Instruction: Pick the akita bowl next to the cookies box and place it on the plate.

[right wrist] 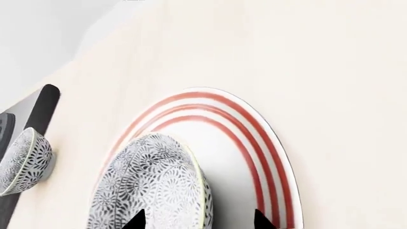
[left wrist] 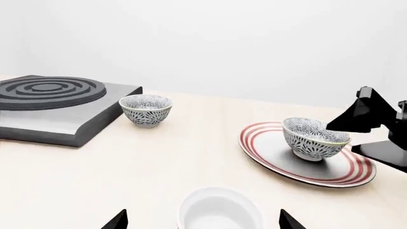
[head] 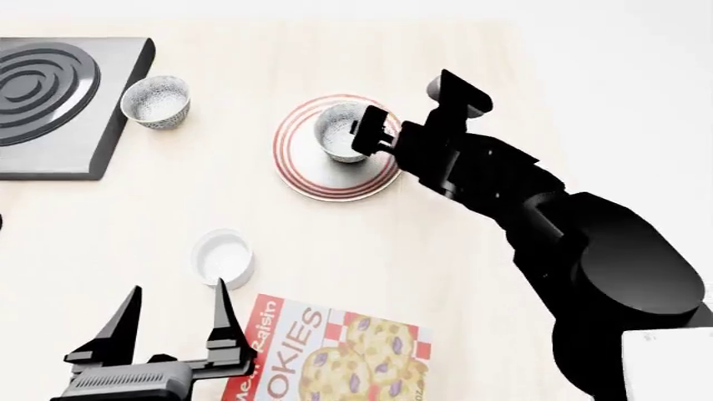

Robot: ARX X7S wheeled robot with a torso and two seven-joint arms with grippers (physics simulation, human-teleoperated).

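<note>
Jaws of the right gripper [head: 368, 134] stand apart, straddling the speckled dark-and-white akita bowl [head: 337, 132] seated on the red-striped white plate [head: 334, 185]. Risk: a fingertip snagging the rim on withdrawal, tipping it.

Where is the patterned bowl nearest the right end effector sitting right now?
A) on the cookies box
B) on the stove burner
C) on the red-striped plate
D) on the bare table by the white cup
C: the akita bowl stands upright on the plate, at the right end effector.
</note>
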